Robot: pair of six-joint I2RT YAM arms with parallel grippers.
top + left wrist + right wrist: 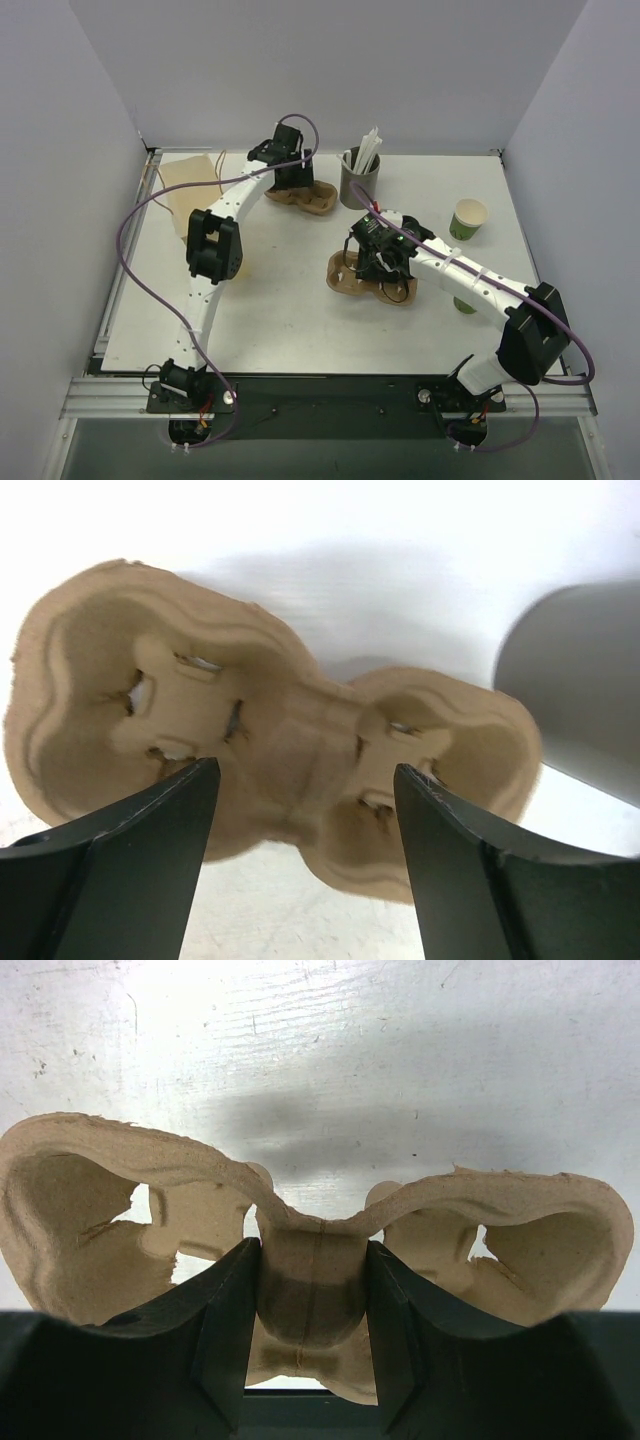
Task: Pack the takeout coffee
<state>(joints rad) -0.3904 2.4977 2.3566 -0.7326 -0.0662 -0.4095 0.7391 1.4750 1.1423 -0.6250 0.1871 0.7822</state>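
Cup (468,218), right of the straw cup (358,180), well apart: I judge it light, thin-walled, crushable, so I would grip its wall gently. Right gripper (312,1260) pinches the bridge of tray A (520,1230), in front of the straw cup. Left gripper (305,772) gapes over tray B (90,680), just left of it.
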